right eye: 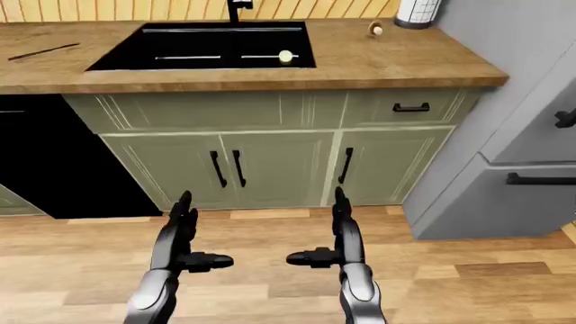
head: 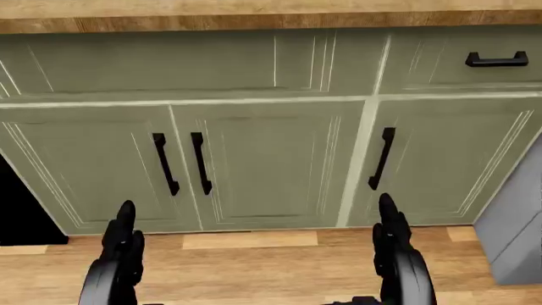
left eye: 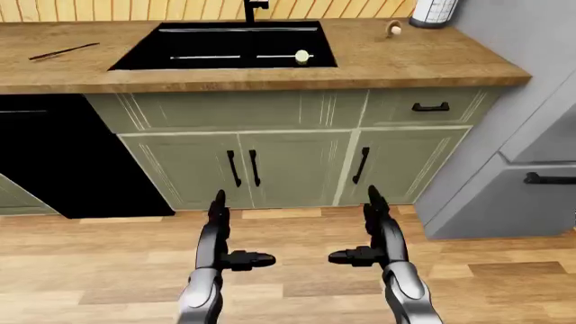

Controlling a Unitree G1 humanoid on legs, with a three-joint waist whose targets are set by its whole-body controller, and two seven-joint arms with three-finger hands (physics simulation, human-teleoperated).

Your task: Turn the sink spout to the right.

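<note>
The black sink (left eye: 225, 46) is set in the wooden counter (left eye: 396, 61) at the top of the left-eye view. Only the base of the black spout (left eye: 254, 9) shows at the top edge, behind the basin. A small pale round thing (left eye: 302, 57) lies in the basin at its right. My left hand (left eye: 227, 236) and right hand (left eye: 371, 233) are both open and empty, held low over the wooden floor, far below the counter. Their fingers point up.
Green cabinet doors with black handles (left eye: 241, 167) stand under the sink, with a drawer (left eye: 430, 106) at the right. A black appliance (left eye: 54, 162) is at the left, a grey fridge (left eye: 531, 155) at the right. A white canister (left eye: 434, 12) stands on the counter's right.
</note>
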